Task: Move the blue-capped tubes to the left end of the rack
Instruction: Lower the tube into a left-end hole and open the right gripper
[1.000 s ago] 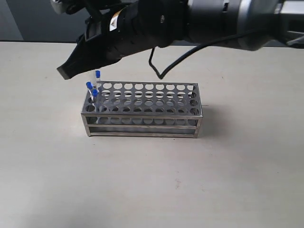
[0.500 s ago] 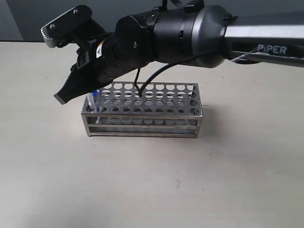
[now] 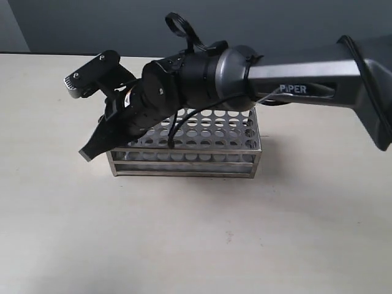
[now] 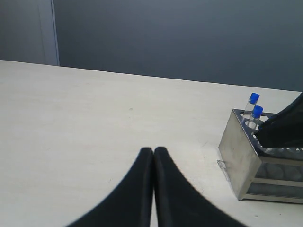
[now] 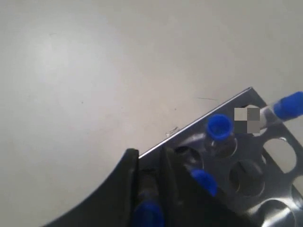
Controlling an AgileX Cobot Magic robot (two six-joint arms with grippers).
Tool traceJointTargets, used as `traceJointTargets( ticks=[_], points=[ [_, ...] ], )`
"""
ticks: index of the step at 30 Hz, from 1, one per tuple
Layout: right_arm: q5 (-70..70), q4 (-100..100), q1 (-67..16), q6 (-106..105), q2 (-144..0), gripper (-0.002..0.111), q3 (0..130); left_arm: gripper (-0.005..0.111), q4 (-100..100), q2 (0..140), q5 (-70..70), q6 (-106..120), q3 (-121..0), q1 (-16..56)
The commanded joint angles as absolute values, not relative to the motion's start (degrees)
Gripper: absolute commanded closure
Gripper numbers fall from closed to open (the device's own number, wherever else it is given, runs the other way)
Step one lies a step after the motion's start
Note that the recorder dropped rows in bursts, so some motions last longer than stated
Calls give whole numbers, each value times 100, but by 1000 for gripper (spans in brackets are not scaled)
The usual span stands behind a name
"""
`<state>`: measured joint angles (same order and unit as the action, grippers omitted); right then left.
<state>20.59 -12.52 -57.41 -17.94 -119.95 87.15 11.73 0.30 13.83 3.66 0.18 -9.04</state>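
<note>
The silvery metal rack (image 3: 202, 156) stands mid-table. My right gripper (image 3: 89, 152) reaches across over the rack's left end and hides the tubes there in the exterior view. In the right wrist view this gripper (image 5: 149, 158) is shut on a blue-capped tube (image 5: 149, 213) at the rack's corner hole (image 5: 182, 152). Three more blue-capped tubes (image 5: 218, 126), (image 5: 289, 105), (image 5: 204, 182) stand in holes beside it. The left wrist view shows the rack's end wall (image 4: 236, 156) with two blue caps (image 4: 254, 98), (image 4: 257, 112) above it. My left gripper (image 4: 154, 152) is shut and empty, well away from the rack.
The right arm's thick black wrist (image 3: 202, 79) and its cable (image 3: 174, 131) hang over the rack's left half. Bare beige table (image 3: 196, 233) lies in front of and beside the rack. A dark wall (image 4: 165, 33) runs behind the table.
The right gripper has come down from above the rack's left end to its top plate. The blue caps seen earlier in the exterior view are now hidden behind it.
</note>
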Motion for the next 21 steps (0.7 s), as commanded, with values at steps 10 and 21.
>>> traceJointTargets(
  ticks=[10, 21],
  points=[
    [3166, -1175, -5731, -1529, -11136, 63, 8721, 106, 1170, 0, 1378, 364, 0, -840],
    [4281, 559, -5731, -329, -9527, 84, 8710, 106, 1170, 0, 1378, 364, 0, -840]
  ],
)
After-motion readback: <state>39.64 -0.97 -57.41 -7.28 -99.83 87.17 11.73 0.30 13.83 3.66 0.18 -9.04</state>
